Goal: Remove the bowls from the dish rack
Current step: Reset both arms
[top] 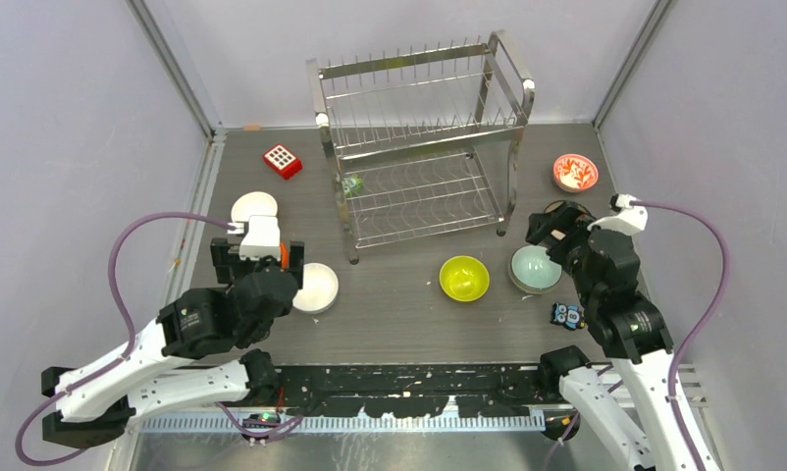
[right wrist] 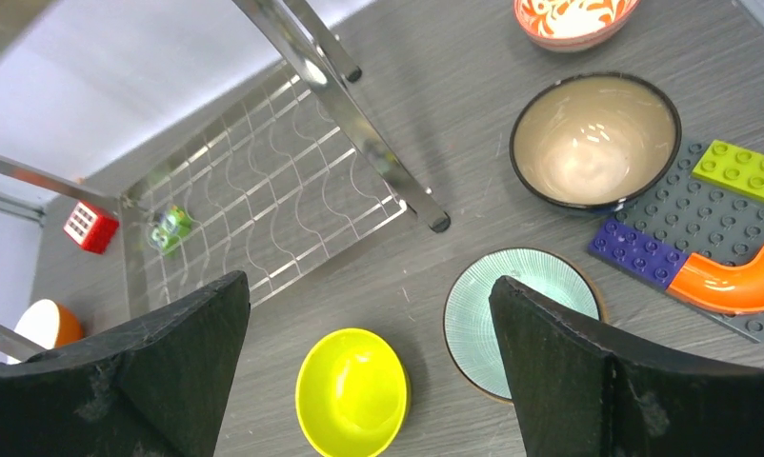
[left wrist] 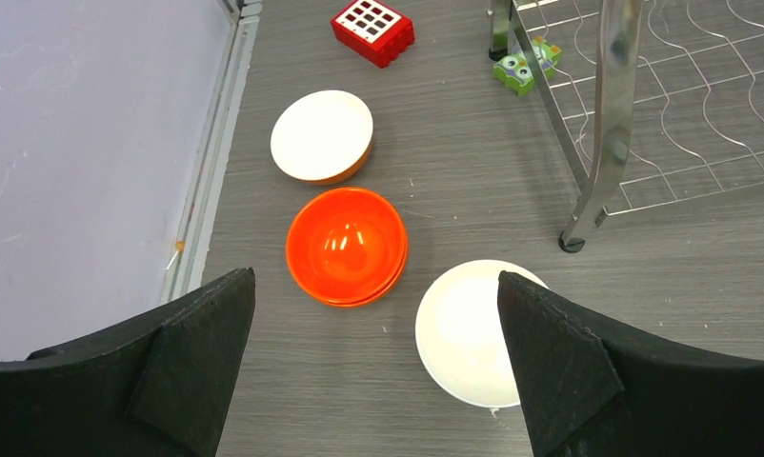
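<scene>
At the back of the grey table [top: 409,314] stands the two-tier steel dish rack [top: 419,147], and every bowl I can see sits on the tabletop around it. Off to the left, the left gripper [left wrist: 374,278] hangs wide open, holding nothing, right above an orange bowl [left wrist: 346,245]. A white bowl with an orange outside [left wrist: 321,135] lies just beyond that one, close to the left wall. A plain white bowl [left wrist: 469,328] sits just to its right, its edge hidden by one finger in the wrist view. The rack's near-left leg [left wrist: 597,143] comes down close beside this group. A small green toy [left wrist: 526,67] sits by the rack's back-left leg and a red block with white squares [left wrist: 373,30] further back.

Over on the right, the right gripper [right wrist: 369,279] is likewise spread wide and empty. It hovers between a lime-yellow bowl [right wrist: 351,390] and a pale teal bowl [right wrist: 478,319], which are near each other but apart. Beyond the teal one sits a dark-rimmed bowl with a beige inside [right wrist: 595,138], just beside a grey baseplate [right wrist: 664,214] carrying lime, purple and orange toy bricks [right wrist: 740,171]. A red-and-white patterned bowl [right wrist: 573,17] rests furthest back. The rack's near-right foot [right wrist: 440,224] stands just left of the dark bowl. From above, the right arm [top: 615,285] covers part of that bowl, and a little blue toy [top: 566,315] lies beside the arm.
</scene>
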